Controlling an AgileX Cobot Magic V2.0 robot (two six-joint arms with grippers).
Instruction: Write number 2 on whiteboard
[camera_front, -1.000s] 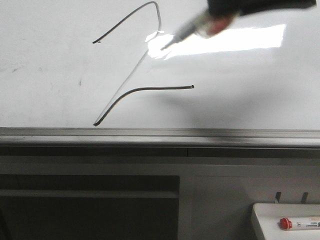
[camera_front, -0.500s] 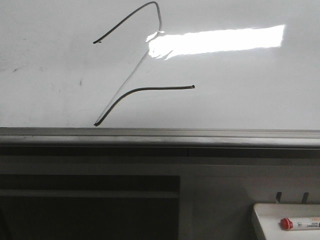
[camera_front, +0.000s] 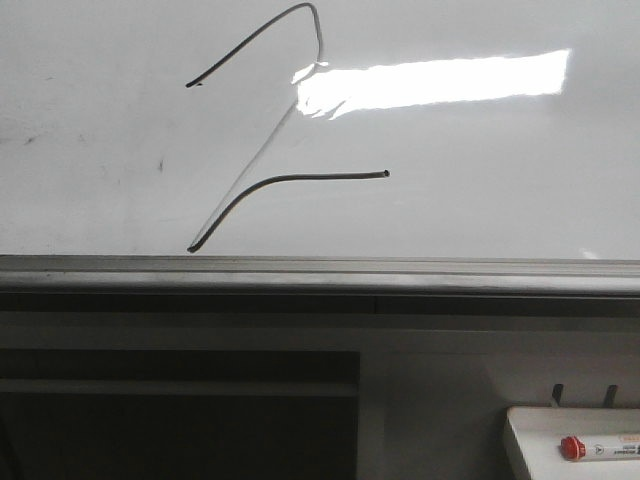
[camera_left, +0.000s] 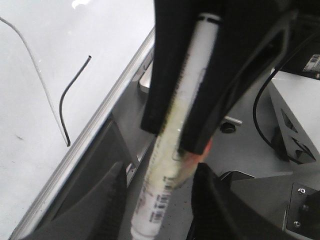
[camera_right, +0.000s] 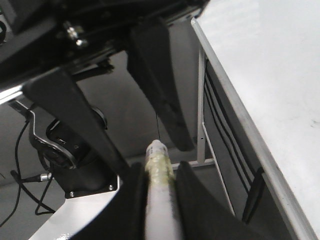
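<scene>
Nearest in the front view, a small white tray (camera_front: 572, 440) sits at the lower right, and a marker with a red cap (camera_front: 600, 447) lies inside it, its long axis running across the tray with the cap toward the left. Beyond the tray, the grey metal ledge (camera_front: 320, 268) runs along the bottom edge of the whiteboard (camera_front: 480, 180). The number 2 (camera_front: 262, 140) is drawn on the left half of the board: a hooked top, a faint long diagonal falling toward the ledge, and a curved base stroke running rightward. A bright rectangular glare (camera_front: 435, 82) lies just right of the hook.

Neither arm appears in the front view; only the wrist views show them. In the left wrist view, the right gripper (camera_left: 175, 142) pinches a white marker (camera_left: 175, 150) between its dark fingers (camera_left: 165, 65), the pen's long axis running along them. That view also catches the base stroke of the 2 and the ledge off to one side, apart from the pen. In the right wrist view, the left gripper (camera_right: 159, 165) has its fingers (camera_right: 160, 95) spread, while a white pen (camera_right: 160, 200) is held between the right gripper's two black pads close to the camera, pointing out toward the gap; the whiteboard's edge runs alongside.
</scene>
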